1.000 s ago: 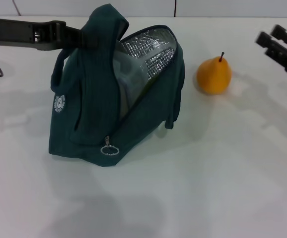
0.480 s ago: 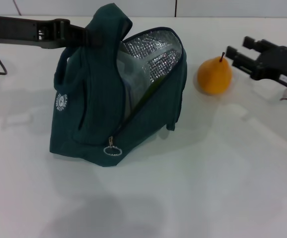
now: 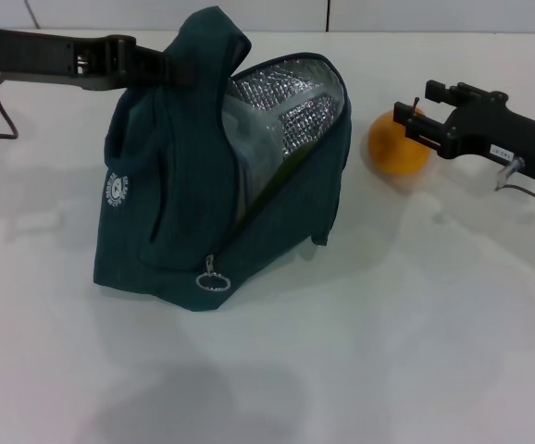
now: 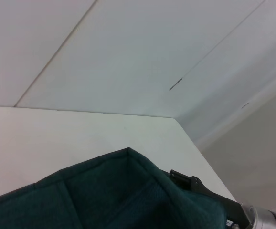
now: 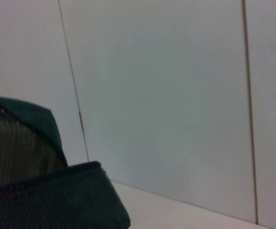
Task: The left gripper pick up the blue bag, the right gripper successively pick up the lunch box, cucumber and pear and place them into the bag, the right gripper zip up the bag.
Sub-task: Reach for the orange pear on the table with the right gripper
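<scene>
Two tools at work: I see left tool (image 3: pixel 177 70) pinching blue bag (image 3: pixel 217 185) top, holding it up; right tool (image 3: pixel 414 114) spread, at stem of pear (image 3: pixel 395 148) on counter (image 3: pixel 416 305).

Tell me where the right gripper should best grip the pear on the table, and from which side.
Probably at the pear's narrow top, by the stem, coming in level from the robot's right. The pear stands upright with its stem up, and the blue bag, held up at its top by the left gripper, blocks the other side. The open right gripper is already at the pear's right, fingers at its stem.
</scene>
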`<state>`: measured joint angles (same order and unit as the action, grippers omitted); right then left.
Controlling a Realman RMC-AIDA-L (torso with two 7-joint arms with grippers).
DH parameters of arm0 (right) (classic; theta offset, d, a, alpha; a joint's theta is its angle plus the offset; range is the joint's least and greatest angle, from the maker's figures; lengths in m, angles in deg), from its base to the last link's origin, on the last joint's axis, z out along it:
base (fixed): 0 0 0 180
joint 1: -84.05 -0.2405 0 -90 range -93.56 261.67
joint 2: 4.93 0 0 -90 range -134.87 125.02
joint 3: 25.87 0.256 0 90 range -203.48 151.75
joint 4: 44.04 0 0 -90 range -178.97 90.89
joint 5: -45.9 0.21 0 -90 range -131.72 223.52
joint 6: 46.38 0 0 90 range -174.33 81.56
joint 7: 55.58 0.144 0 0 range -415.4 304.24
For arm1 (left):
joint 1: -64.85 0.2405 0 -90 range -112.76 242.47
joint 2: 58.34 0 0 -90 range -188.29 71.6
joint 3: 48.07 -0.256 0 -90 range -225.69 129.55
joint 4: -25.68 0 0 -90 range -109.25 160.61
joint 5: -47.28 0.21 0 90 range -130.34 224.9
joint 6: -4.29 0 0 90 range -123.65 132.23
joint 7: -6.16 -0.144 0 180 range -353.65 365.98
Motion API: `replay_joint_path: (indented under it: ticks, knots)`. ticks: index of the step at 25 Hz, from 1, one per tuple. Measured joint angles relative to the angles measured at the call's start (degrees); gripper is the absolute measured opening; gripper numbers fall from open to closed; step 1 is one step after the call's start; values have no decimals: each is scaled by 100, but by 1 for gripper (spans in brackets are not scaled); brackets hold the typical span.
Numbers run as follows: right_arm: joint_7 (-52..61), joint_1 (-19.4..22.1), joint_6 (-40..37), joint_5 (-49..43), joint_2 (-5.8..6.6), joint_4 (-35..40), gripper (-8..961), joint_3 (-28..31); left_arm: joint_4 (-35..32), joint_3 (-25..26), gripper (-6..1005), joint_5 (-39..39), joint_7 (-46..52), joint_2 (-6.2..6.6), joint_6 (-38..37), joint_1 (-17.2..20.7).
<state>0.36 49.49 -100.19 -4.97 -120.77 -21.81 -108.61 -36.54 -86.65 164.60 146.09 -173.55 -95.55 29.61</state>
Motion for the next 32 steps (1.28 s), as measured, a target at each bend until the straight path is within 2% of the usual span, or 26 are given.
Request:
replay_joint_path:
  ticks: [16,22,32]
  knots:
    - [-217,-253,524,15,-12,-68,404,-280,-1,-1,75,12,0,7,47,-89]
    - [-259,-271,558,1,-14,-48,284,-286,6,-14,76,25,0,8,74,-140]
    - [-284,-262,531,20,-8,-24,283,-279,25,-8,78,42,0,16,132,-152]
